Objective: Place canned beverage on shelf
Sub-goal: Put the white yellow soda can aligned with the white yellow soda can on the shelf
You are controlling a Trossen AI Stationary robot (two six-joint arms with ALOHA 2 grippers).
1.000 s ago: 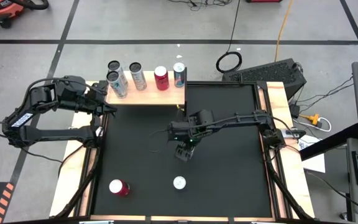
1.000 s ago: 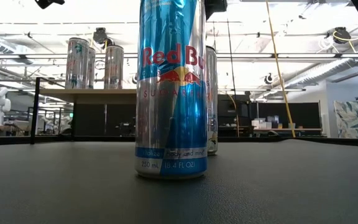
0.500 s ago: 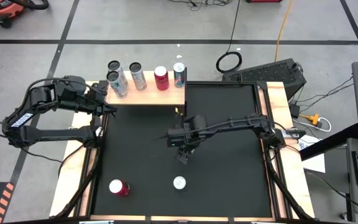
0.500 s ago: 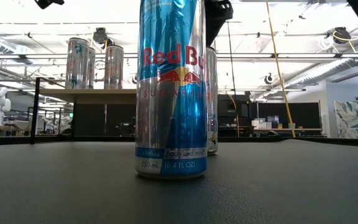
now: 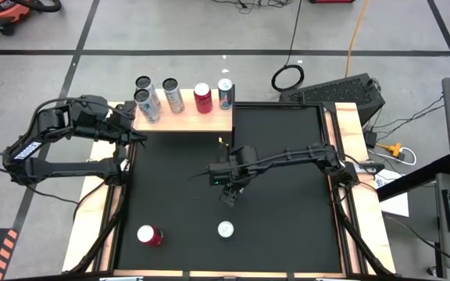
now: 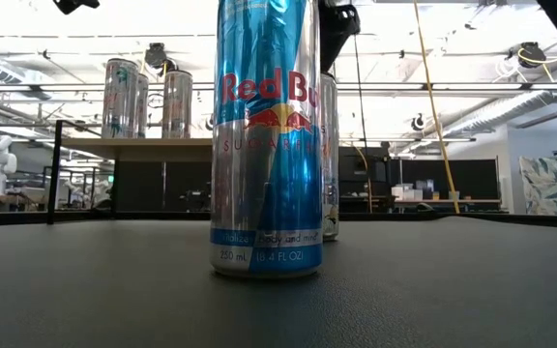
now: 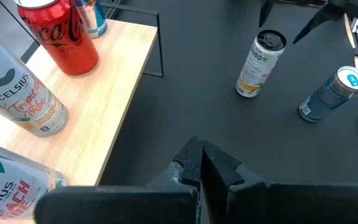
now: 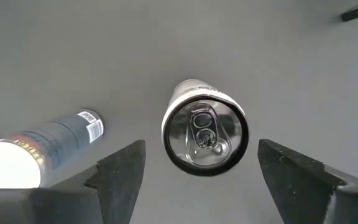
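The can (image 8: pixel 204 135) is rigid, smooth-walled and probably slippery; if full, fairly heavy. Grip the side wall at mid-height, not the rim. It is slim and pale, with a silver pull-tab top, upright near the middle of the bench (image 5: pixel 287 226), well apart from the shelf (image 5: pixel 198 121). The right pincer (image 8: pixel 197 165) hangs directly above it, fingers apart. The left pincer (image 7: pixel 199 163), fingers together, waits beside the shelf.

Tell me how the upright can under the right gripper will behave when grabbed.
The tall slim white-and-yellow metal can probably tips easily: narrow base, upright on the black mat. Its smooth round wall may slip or roll if knocked. The right gripper, jaws open, straddles it from above.
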